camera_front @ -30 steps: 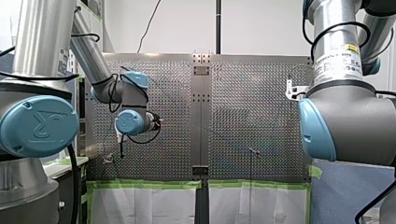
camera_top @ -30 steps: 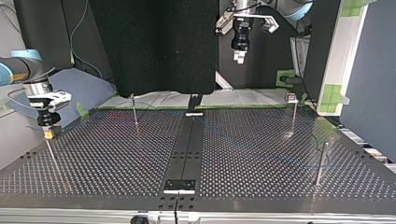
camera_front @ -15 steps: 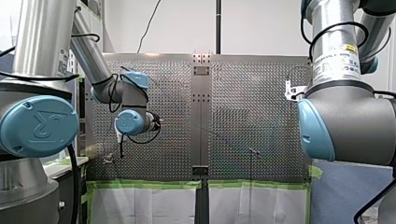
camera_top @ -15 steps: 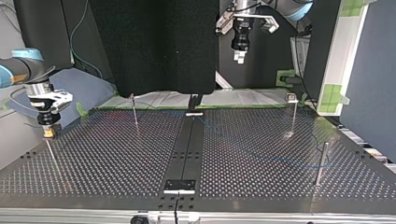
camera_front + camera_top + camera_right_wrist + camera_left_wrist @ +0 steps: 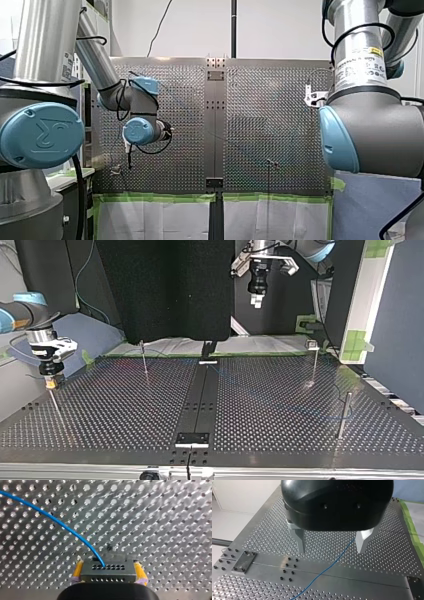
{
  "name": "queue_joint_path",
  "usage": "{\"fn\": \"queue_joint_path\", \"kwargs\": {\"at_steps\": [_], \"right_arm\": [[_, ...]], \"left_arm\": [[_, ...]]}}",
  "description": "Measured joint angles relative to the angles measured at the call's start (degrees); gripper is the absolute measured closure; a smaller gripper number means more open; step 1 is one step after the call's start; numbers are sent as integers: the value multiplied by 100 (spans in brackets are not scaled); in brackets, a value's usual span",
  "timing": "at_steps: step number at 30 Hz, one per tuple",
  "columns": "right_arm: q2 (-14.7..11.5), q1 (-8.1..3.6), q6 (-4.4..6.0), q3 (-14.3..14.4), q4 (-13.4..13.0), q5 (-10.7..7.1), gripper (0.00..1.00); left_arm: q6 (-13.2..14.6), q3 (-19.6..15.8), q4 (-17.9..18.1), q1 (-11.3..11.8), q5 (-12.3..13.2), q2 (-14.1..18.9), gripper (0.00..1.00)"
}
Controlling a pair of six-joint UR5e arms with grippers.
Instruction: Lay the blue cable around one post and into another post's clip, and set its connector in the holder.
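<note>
Blue cable point(image 5: 62, 527): held at its end, by the connector point(image 5: 107, 567), which sits clamped between the yellow pads point(image 5: 78, 572) of my right gripper point(image 5: 108, 574). Comes out of the connector's upper row of holes and bends away in an arc over the perforated table point(image 5: 162, 517). Gripped by the rigid block and not by the thin wire, probably to keep the connector's direction fixed for the holder. In the top view, seen low near the table's left edge, right over a thin post point(image 5: 56, 407); whether touching it, not possible to say. Holder itself not identified with certainty.

My left gripper point(image 5: 331, 548): fingers apart, nothing between them, hanging high over the table. Below it, another stretch of the cable, lying slack across the centre rail point(image 5: 367, 580). Open and raised, apparently because this slack no longer needs guiding toward a post. Routing around one post and into another's clip judged as already complete; cable too faint in the top view to be sure.
</note>
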Motion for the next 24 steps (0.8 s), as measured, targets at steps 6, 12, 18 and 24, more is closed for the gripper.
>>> {"fn": "queue_joint_path", "kwargs": {"at_steps": [6,12,18,24], "right_arm": [[-1,21,-52,-1,8,26,100],[-116,7,-199,134,92,107,100],[-275,-3,-25,275,-123,105,100],[-294,7,35,287,-181,90,100]], "left_arm": [[7,-7,0,5,0,-4,0],[38,-39,0,25,-7,-5,0],[67,-51,3,60,-9,-5,0],[71,-54,3,90,-2,-7,0]]}}
